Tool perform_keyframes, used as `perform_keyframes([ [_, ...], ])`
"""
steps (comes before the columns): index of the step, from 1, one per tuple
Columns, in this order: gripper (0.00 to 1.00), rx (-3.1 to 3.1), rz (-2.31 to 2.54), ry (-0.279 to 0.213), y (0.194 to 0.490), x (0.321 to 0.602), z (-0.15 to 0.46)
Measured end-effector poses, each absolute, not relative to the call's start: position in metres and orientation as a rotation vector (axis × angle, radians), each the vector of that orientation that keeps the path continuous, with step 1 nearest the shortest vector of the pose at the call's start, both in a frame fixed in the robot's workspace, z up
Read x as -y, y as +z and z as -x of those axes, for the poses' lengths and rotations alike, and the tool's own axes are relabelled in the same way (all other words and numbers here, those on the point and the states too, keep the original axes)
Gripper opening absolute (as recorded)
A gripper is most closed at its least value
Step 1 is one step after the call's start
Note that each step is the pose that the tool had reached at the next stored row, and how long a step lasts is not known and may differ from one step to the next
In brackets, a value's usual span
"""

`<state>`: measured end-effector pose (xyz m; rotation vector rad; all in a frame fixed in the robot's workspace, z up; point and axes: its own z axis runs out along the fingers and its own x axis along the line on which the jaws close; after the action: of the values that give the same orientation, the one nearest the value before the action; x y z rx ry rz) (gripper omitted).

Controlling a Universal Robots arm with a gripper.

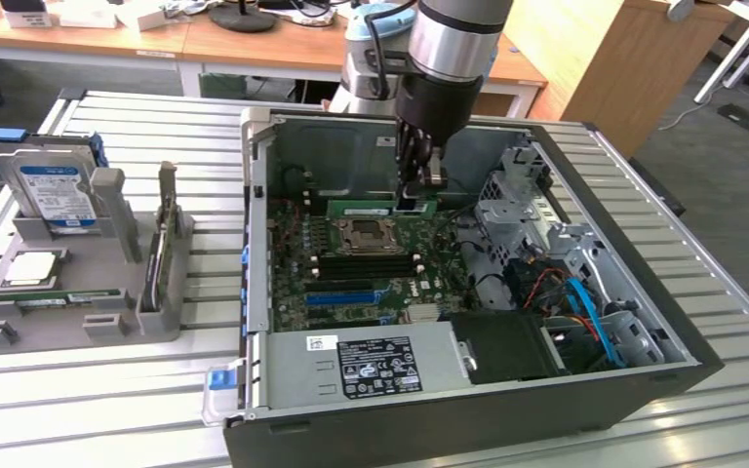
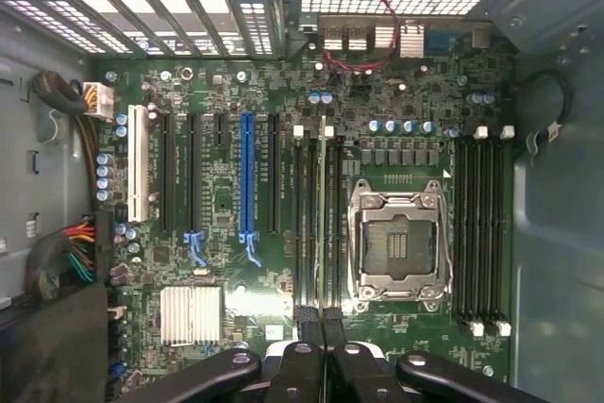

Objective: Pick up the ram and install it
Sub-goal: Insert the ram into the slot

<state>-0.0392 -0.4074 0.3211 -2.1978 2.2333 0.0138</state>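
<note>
- Exterior view: the arm reaches down into the open computer case (image 1: 479, 429), which lies on a slatted metal table (image 1: 89, 409).
- The gripper (image 1: 416, 198) hangs low over the motherboard. Its jaws pinch one end of the ram (image 1: 362, 207), a green stick standing on edge at the memory slots on the near side of the processor socket (image 1: 364, 232).
- At the exterior view's left, a grey holder (image 1: 153, 312) carries a hard drive (image 1: 52, 190) with a blue-and-white label and a square silver processor chip (image 1: 34, 268). The print on both is too small to read.
- The power supply (image 1: 296, 375) at the near edge of the case bears a black-and-white label with logos, none legible.
- Wrist view: the gripper (image 2: 326, 326) is clamped on the ram (image 2: 326, 224), seen edge-on as a thin line along the black memory slots (image 2: 307, 224) beside the processor socket (image 2: 398, 247). I cannot tell whether it is seated.
- Further along the board are a blue expansion slot (image 2: 247, 176), a white slot (image 2: 139, 162) and a finned silver heatsink (image 2: 191, 313). The board's white lettering cannot be read.
</note>
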Motion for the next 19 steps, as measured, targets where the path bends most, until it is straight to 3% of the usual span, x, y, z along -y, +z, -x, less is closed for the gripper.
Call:
perform_keyframes([
  [19,0.12,-2.232,2.197,0.017,0.304,0.411,0.039],
])
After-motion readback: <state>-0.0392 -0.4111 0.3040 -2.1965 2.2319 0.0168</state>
